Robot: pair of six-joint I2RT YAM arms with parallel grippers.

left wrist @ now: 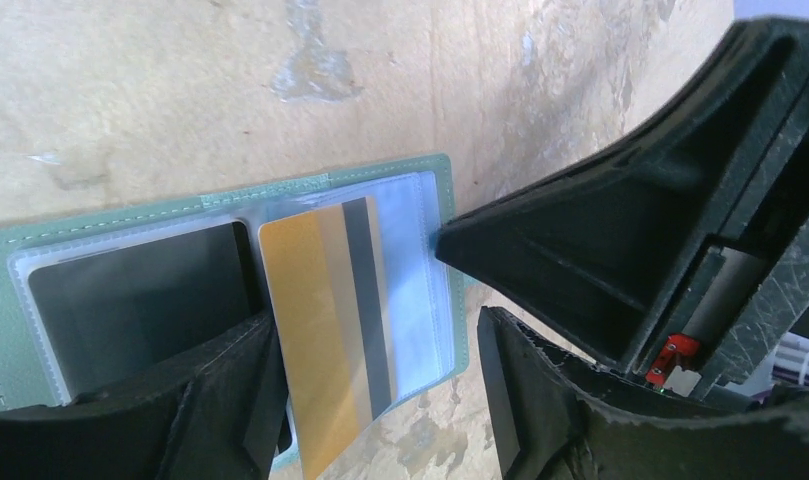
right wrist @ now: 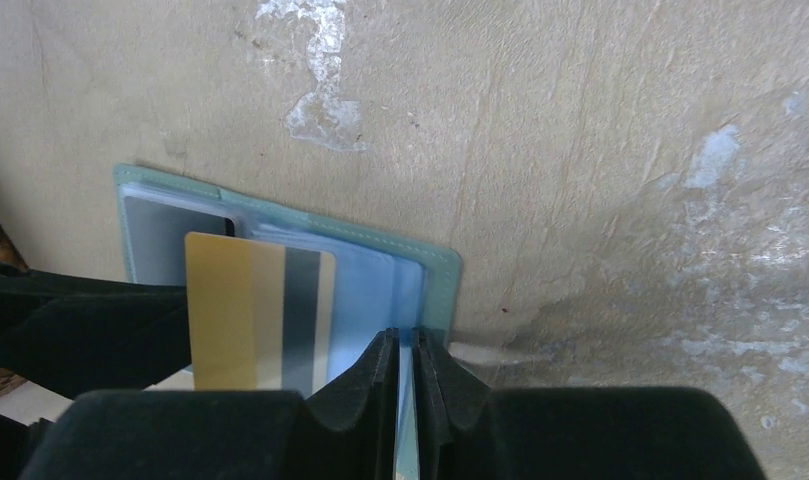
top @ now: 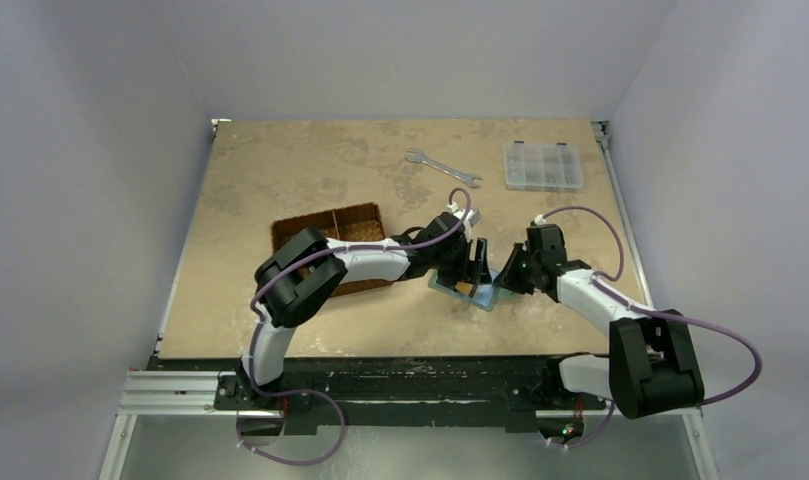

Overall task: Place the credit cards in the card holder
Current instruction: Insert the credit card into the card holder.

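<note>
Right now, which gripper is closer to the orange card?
Left. The left gripper straddles the orange card, with one finger at its edge. The right gripper sits beside the card, pinching the wallet's edge.

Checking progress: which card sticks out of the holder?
The orange-yellow card; it overhangs the holder, while the dark card lies inside its pocket.

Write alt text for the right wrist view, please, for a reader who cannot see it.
The right claw is shut on an edge of the open grey-green card holder lying on the table. An orange-yellow card with a dark stripe overlaps its clear pockets.
</note>
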